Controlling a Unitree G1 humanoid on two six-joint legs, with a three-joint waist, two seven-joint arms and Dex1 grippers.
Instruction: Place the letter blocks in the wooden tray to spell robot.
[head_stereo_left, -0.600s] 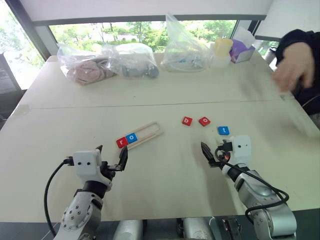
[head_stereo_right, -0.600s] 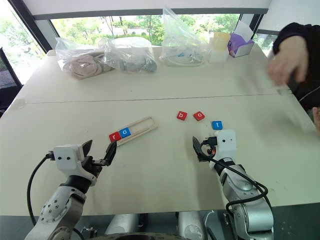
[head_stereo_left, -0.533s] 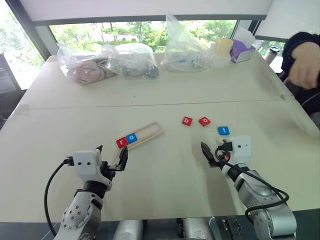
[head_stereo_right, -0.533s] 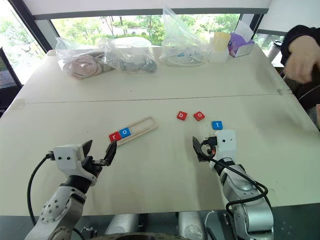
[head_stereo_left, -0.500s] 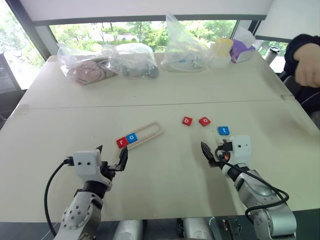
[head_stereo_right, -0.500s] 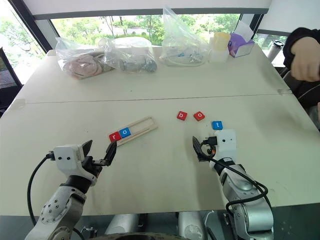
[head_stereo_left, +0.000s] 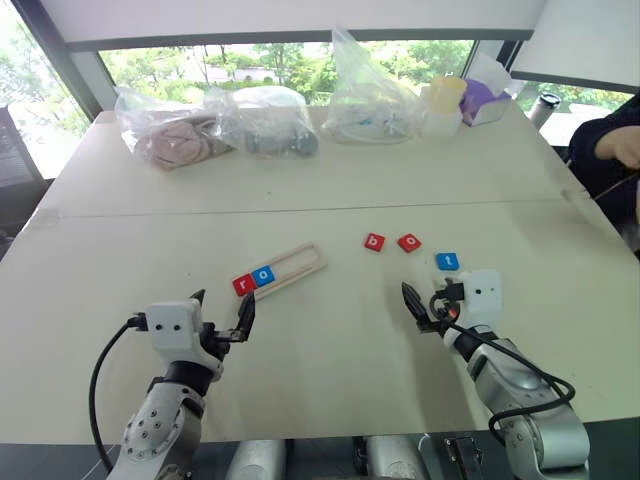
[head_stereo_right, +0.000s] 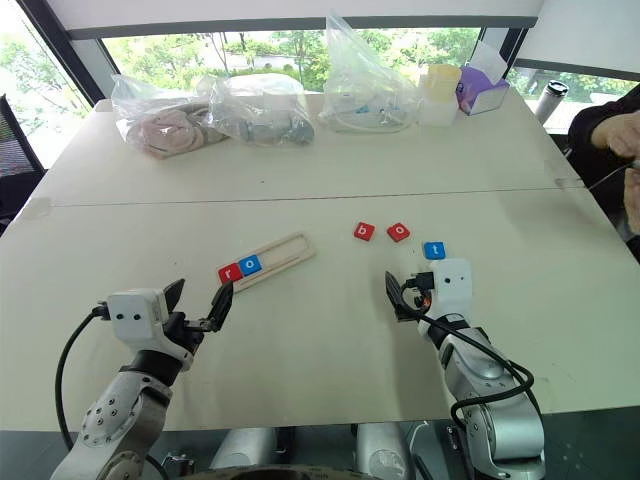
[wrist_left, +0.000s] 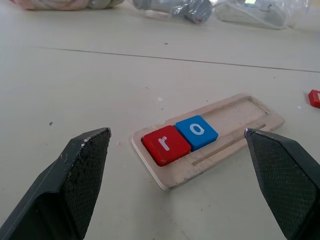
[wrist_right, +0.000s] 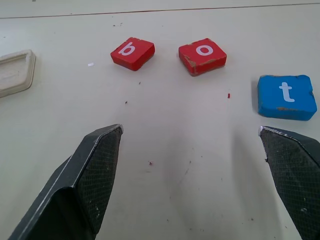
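Looking ahead of my left end effector (head_stereo_left: 222, 318), spread wide and empty, I see the wooden tray (wrist_left: 235, 116) near on the tabletop (head_stereo_left: 330, 180), red r (wrist_left: 165, 144) and blue o (wrist_left: 196, 132) filling its near end. My right end effector (wrist_right: 192, 150), equally wide, faces red b (wrist_right: 132, 53), red o (wrist_right: 202, 56) and blue t (wrist_right: 286, 96) lying loose just beyond it.

light: bright daylight — rear windows | shadows: soft | focus: sharp
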